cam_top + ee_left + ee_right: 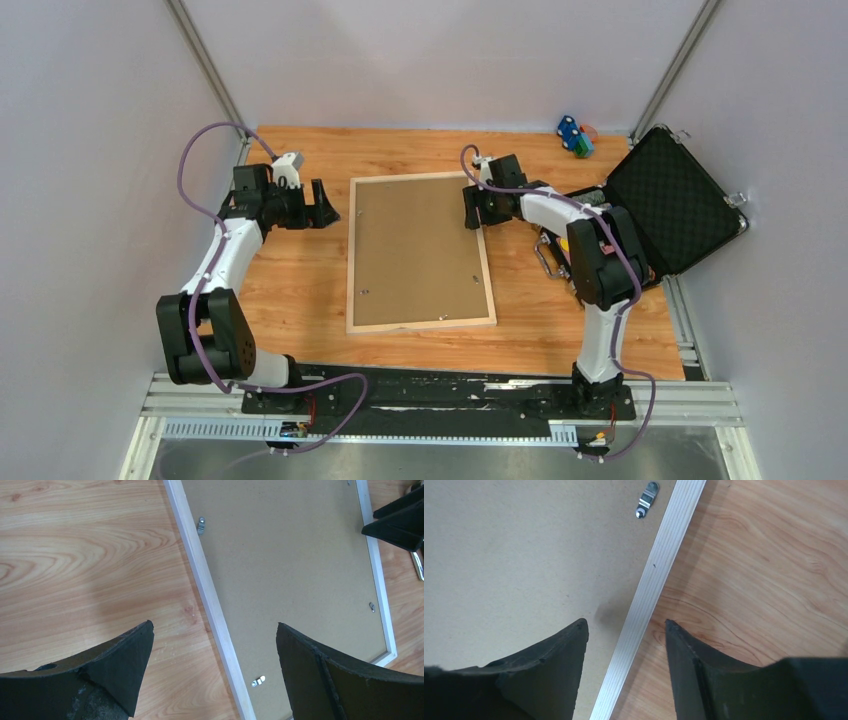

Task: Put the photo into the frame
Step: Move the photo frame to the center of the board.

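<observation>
The frame (350,255) of pale wood lies flat on the table, back side up, with a plain brown backing board (415,250) filling it. The photo is out of view. My left gripper (330,213) hovers open just left of the frame's far left corner; in the left wrist view its jaws (214,625) stand wide above the left rail (200,575). My right gripper (470,210) is at the far right rail, and in the right wrist view (626,621) its fingers are apart on either side of the rail (669,540), touching nothing.
An open black case (670,200) lies at the right edge of the table, behind the right arm. A small blue and green toy (574,135) sits at the back. Small metal turn clips (645,500) sit on the backing board near the rails.
</observation>
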### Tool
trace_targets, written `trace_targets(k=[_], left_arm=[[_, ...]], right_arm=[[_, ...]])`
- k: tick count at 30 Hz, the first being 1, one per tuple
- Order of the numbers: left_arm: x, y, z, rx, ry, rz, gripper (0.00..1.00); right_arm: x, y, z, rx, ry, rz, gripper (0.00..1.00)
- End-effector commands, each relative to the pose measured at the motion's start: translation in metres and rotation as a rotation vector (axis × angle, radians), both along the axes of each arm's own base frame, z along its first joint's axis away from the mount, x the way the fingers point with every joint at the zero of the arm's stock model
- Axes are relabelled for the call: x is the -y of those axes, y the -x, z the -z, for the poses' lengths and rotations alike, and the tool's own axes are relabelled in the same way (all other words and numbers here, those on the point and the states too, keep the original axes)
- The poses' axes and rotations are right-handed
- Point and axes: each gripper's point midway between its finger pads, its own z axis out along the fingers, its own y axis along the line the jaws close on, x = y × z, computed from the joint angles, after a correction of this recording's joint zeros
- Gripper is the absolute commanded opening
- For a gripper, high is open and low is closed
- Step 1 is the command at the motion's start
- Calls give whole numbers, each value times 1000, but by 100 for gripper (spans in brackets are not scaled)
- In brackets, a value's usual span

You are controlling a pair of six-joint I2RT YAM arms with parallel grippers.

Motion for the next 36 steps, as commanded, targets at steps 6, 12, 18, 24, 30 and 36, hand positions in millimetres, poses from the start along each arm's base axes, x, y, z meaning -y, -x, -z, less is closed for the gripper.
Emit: trace_targets(k=[6, 12, 18, 24, 30, 36], left_arm=[[-5, -4, -7, 37, -26, 1, 100], [-5, -4, -6, 34, -25, 1, 100], [-6, -5, -2, 29, -32, 0, 100], [-7, -6, 3, 16, -33, -7, 100], [0, -10, 18, -34, -37, 10, 100], [15, -18, 44, -96, -112, 63, 100]], right_arm=[[-1, -11, 1, 16, -23, 0, 40], [4, -4, 9, -7, -18, 4, 30], [11, 2, 15, -27, -13, 15, 16], [21, 19, 17, -51, -16, 20, 4], [26, 46, 20, -81, -19, -4, 0], [34, 64, 17, -74, 0, -21, 0]])
